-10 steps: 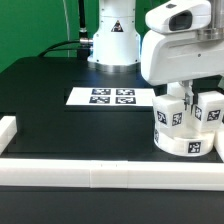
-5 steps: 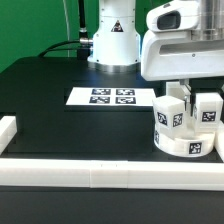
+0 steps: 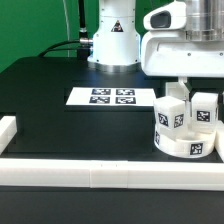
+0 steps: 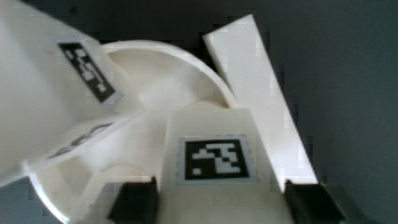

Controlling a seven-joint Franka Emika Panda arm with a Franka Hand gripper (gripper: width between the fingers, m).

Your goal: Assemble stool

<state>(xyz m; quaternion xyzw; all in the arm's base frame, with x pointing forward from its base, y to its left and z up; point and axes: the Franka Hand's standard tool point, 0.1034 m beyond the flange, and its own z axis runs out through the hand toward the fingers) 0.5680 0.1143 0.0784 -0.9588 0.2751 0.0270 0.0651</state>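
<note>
The stool's round white seat (image 3: 186, 146) lies on the black table at the exterior view's right, with tagged blocky legs standing on it. One leg (image 3: 172, 114) is on the left and another leg (image 3: 206, 108) on the right. My gripper (image 3: 183, 90) comes down from above onto the right leg's top. In the wrist view the gripper (image 4: 217, 200) is shut on a tagged leg (image 4: 217, 158), with a black finger pad (image 4: 135, 200) on each side. Beyond it are the curved seat (image 4: 160, 80) and a second tagged leg (image 4: 75, 62).
The marker board (image 3: 104, 97) lies flat on the table, to the left of the stool. Long white bars (image 3: 100, 172) edge the table's front, with a short one (image 3: 6, 130) at the left. The robot's base (image 3: 112, 40) stands at the back.
The hand above the stool has turned in place. The seat and legs stay almost where they were, and the grip is unchanged.
</note>
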